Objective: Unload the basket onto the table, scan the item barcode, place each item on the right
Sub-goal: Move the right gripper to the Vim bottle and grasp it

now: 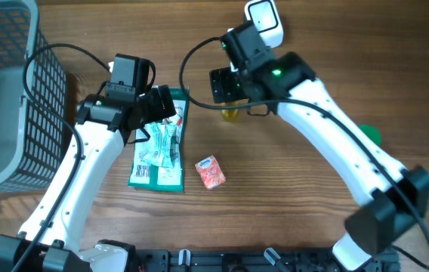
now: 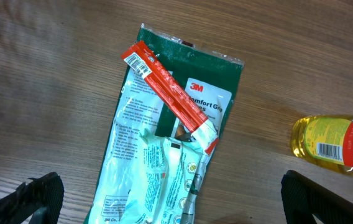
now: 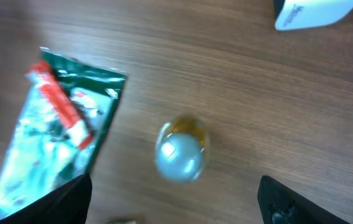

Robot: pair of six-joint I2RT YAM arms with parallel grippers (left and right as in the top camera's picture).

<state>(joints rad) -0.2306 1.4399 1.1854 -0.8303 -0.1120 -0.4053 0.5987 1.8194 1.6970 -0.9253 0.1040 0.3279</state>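
A small yellow oil bottle (image 3: 180, 151) with a silver cap stands upright on the wood; its barcode label (image 2: 329, 149) shows in the left wrist view. My right gripper (image 3: 175, 205) hovers above it, open, with the bottle between the fingers' line and untouched; the picture is blurred. In the overhead view the bottle (image 1: 231, 114) peeks out under the right gripper (image 1: 228, 89). A white scanner (image 1: 266, 20) lies at the far edge. My left gripper (image 2: 176, 208) is open over a green package (image 2: 186, 112) carrying pale sachets and a red stick (image 2: 167, 90) with a barcode.
A grey plastic basket (image 1: 7, 98) fills the left side. A small red packet (image 1: 210, 172) lies beside the green package (image 1: 159, 147). Something green (image 1: 371, 135) shows behind the right arm. The scanner (image 3: 313, 12) sits at the right wrist view's top corner.
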